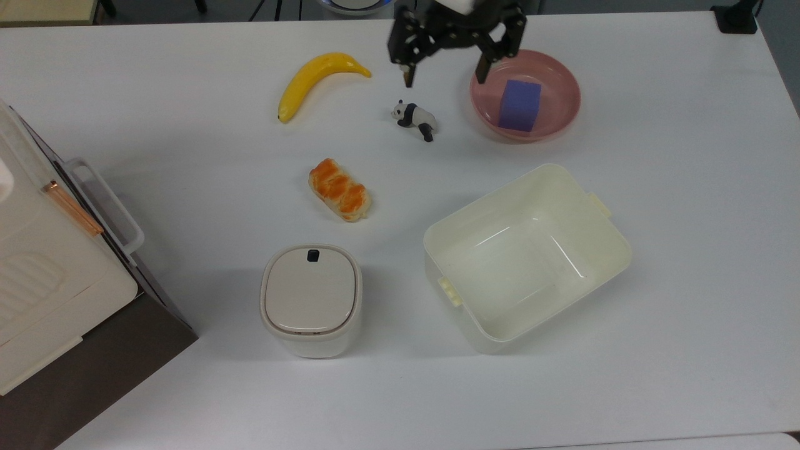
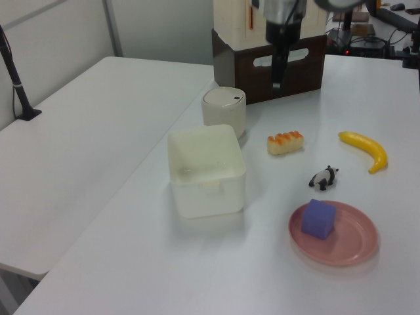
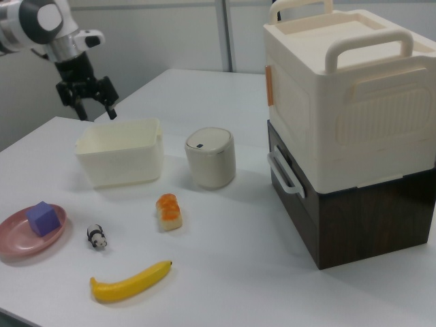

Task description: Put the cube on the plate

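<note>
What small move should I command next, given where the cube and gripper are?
Probably just a retreat to a rest pose rather than another grasp. The cube sits flat inside the plate, untouched, and the gripper is open, raised above the table and holding nothing. The job looks finished, so I'd keep the arm lifting away, staying clear of the panda and the banana.

The blue-purple cube (image 1: pixel 520 105) lies flat inside the pink plate (image 1: pixel 562 119) at the top view's upper right; the gripper (image 1: pixel 445 73) hangs apart from it, just to the plate's left, fingers spread wide and empty; a panda figurine (image 1: pixel 414 118) sits below the gripper; a banana (image 1: pixel 314 80) lies further left; nearer are a bread roll (image 1: pixel 339 189), a lidded bin (image 1: pixel 311 299) and a cream tub (image 1: pixel 600 275).
</note>
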Robot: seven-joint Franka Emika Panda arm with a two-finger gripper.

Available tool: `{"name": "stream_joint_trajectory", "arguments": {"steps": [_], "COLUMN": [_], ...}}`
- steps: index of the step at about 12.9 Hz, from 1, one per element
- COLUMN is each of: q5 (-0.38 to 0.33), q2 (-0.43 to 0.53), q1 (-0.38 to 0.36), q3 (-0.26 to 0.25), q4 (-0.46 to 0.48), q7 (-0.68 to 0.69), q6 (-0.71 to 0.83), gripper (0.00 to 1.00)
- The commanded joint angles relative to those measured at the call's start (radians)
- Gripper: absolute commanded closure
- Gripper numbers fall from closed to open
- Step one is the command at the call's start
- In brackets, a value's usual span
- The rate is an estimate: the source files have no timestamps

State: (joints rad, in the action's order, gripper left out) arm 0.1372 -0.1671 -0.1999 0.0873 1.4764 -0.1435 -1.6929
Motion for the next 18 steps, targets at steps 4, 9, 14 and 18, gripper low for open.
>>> {"name": "stream_joint_trajectory", "arguments": {"steps": [4,9,14,18], "q5": [-0.088,-0.088,-0.079,-0.079], "q2": [0.130,0.167,0.170,0.170], "q1": [0.061,0.148,0.169,0.169], "q3": [-0.112,-0.107,-0.109,-0.116], "q4": [0.025,0.042,0.050,0.050], "q7": [0.082,0.097,0.096,0.096], "q6": [0.103,0.114,0.147,0.164], "gripper": [0.00,0.00,0.00,0.00]}}
